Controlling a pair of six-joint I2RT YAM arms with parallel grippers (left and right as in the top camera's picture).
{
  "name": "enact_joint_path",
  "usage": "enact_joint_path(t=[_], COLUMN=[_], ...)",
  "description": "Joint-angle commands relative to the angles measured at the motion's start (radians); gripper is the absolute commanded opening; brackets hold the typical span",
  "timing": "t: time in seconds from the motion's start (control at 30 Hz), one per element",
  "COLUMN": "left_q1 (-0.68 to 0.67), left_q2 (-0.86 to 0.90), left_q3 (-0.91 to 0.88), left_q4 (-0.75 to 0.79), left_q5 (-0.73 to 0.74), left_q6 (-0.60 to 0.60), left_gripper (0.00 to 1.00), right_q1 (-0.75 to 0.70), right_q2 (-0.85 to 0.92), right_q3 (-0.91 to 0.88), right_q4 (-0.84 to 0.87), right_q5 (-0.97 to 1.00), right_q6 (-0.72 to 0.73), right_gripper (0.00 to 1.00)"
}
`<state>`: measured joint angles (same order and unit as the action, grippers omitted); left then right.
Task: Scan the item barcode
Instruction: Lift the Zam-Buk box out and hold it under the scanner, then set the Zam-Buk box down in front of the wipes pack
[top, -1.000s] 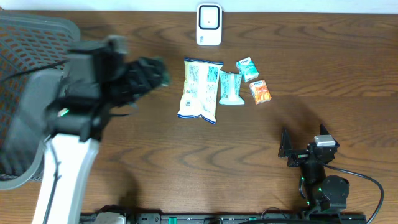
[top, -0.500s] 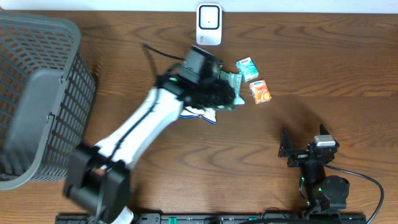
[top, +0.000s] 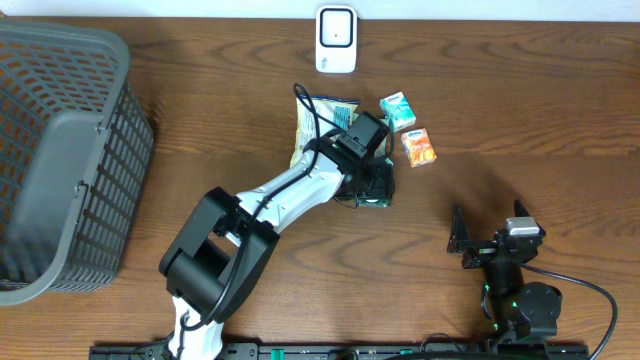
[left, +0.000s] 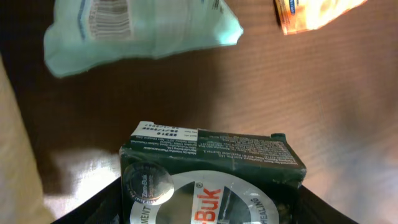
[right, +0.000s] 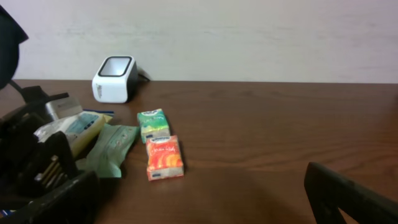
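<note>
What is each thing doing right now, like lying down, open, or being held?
left tool: shut on the dark green box
dark green box: held by the left tool
right tool: open, empty
teal pouch: lying flat, barcode up
orange box: lying flat
small green box: lying flat
chips bag: lying flat, partly covered
scanner: standing upright
basket: standing upright

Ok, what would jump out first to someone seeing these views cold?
The left arm reaches across the middle of the table, its end effector clamped on a dark green box. Next come the big grey basket filling the left edge and the white scanner standing at the far edge.
</note>
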<state>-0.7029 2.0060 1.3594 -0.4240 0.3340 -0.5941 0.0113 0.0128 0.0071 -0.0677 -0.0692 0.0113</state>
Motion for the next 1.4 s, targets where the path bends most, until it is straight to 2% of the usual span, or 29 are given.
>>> enact_joint_path(t=[0.0, 0.27, 0.87, 0.9, 0.93, 1.37], left_q1=[-0.010, -0.002, 0.017, 0.017, 0.017, 0.017], left_q2=[0.010, 0.005, -0.060, -0.060, -0.060, -0.060], left_q3=[0.021, 0.021, 0.021, 0.021, 0.021, 0.021], left_q4=[0.019, 0.064, 0.059, 0.058, 0.057, 0.040], left_q5=[-0.034, -0.032, -0.033, -0.033, -0.034, -0.034], left_q6=[0.014, 0.014, 0.014, 0.014, 0.014, 0.014], left_gripper=[0.62, 0.63, 0.61, 0.63, 0.98, 0.98], right_q1=[-0.005, -0.005, -0.005, -0.005, -0.005, -0.005], right_q2=[-0.005, -0.005, -0.005, -0.005, -0.005, -0.005], right_q3=[-0.001, -0.001, -0.001, -0.001, -0.001, -0.001], right_q4=[-0.004, -0.004, -0.004, -0.004, -0.004, -0.004], right_q5=[0.007, 0.007, 0.007, 0.007, 0.007, 0.007], right_q6=[0.010, 0.010, 0.010, 0.010, 0.010, 0.010], right_gripper=[0.99, 0.99, 0.99, 0.99, 0.99, 0.99])
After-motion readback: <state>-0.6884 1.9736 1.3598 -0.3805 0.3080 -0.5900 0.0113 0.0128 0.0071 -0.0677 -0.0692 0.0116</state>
